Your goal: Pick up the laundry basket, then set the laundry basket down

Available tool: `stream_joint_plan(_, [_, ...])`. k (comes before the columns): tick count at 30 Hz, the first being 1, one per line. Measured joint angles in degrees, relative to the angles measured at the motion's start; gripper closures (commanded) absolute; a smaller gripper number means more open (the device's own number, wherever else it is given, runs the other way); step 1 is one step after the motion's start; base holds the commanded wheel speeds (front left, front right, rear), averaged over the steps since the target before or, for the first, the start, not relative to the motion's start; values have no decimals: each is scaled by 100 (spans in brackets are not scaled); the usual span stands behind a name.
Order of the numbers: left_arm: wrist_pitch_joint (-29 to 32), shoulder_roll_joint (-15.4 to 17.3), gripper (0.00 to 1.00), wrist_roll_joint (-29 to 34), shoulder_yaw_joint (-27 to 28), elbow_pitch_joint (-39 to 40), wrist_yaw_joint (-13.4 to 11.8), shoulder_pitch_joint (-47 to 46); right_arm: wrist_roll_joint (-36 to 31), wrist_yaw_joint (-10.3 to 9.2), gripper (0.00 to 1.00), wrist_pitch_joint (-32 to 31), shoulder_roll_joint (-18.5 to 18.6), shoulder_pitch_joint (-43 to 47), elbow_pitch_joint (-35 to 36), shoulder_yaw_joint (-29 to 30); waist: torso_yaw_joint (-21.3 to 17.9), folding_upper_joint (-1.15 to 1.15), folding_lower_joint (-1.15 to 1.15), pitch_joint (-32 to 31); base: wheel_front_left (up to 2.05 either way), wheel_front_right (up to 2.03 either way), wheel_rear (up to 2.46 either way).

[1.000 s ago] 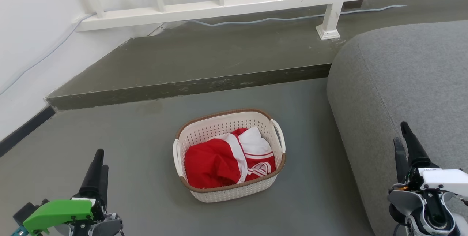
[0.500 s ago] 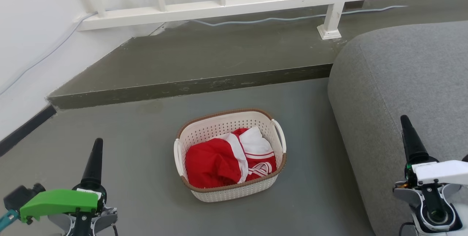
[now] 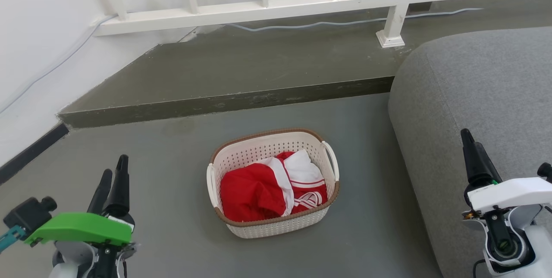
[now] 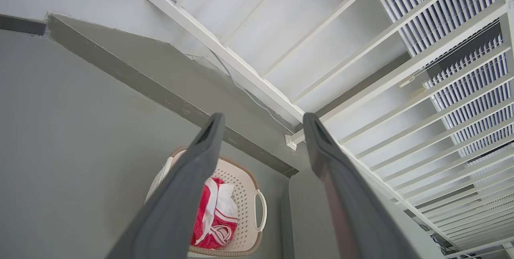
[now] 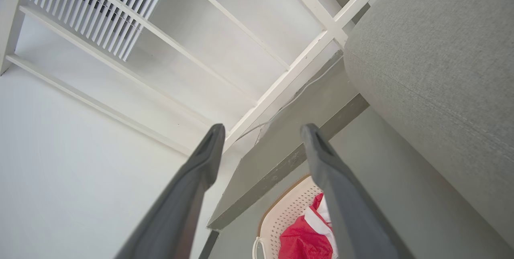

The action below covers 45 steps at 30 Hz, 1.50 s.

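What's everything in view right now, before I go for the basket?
laundry basket: one, cream with brown rim, on the floor, centre
clothing: one bundle, red and white, inside the basket
upholstered seat: one, grey, right of the basket, apart
step: one, dark grey, behind the basket
railing: one, white, on the step
cable: one, pale, under the railing
left gripper: one, dark fingers, open, lower left
right gripper: one, dark fingers, open, lower right

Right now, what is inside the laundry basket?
Red and white clothing lies crumpled inside the laundry basket. Whatever is beneath the clothing cannot be seen.
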<state>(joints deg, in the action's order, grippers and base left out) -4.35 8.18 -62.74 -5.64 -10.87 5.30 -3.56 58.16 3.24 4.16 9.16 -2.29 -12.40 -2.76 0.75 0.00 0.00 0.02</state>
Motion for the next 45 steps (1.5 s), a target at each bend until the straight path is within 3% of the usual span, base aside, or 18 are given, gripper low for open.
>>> stream_joint_plan(11, [-182, 121, 0, 1395, -334, 227, -282, -34, -1128, -294, 0, 176, 160, -3, 44, -369, 17, 0, 0, -9, 0, 0, 0])
stream_joint_plan(45, [-755, 9, 0, 3789, -933, 232, -836, 96, -3648, -742, 0, 750, 210, 4, 82, -1166, 69, 0, 0, 3, 0, 0, 0])
